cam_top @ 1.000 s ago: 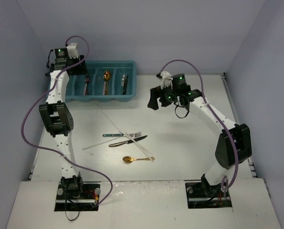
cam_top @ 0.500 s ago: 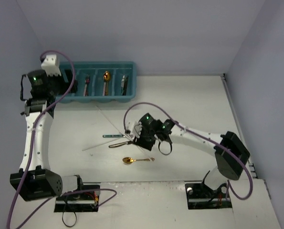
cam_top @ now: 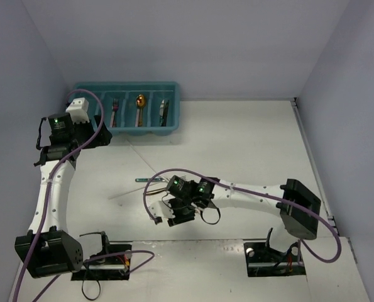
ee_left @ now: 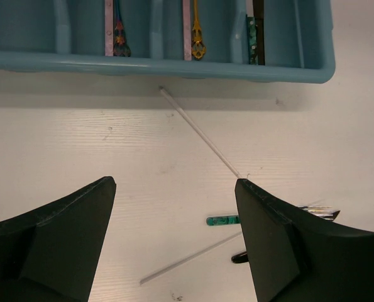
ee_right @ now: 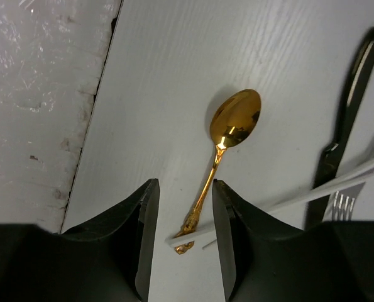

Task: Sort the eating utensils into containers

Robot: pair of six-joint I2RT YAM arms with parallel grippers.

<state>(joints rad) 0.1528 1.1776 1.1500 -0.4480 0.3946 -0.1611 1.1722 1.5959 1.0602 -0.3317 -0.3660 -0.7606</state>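
Observation:
The gold spoon (ee_right: 235, 121) lies on the white table, bowl to the left. My right gripper (ee_right: 183, 189) is low over it and open, its jaws narrow, one on each side of the handle with a gap on both sides. A white chopstick (ee_right: 287, 200) crosses the handle's end. The black knife (ee_right: 349, 107) and fork tines (ee_right: 341, 204) lie just behind it. In the top view the right gripper (cam_top: 177, 217) covers the spoon. My left gripper (ee_left: 174, 182) hangs open and empty, in front of the teal tray (ee_left: 174, 63), above another chopstick (ee_left: 202, 135).
The tray (cam_top: 174, 119) at the back left holds a gold spoon (cam_top: 139, 100), a slim dark-handled piece (cam_top: 115, 108) and a knife (cam_top: 163, 111). A teal-handled utensil (cam_top: 141, 178) and a chopstick (cam_top: 121, 194) lie mid-table. The table's front edge (ee_right: 92, 113) runs just in front of the right gripper.
My right arm swung from the back right down to the gold spoon and its jaws narrowed round the handle. My left arm drew back from the tray and opened wider.

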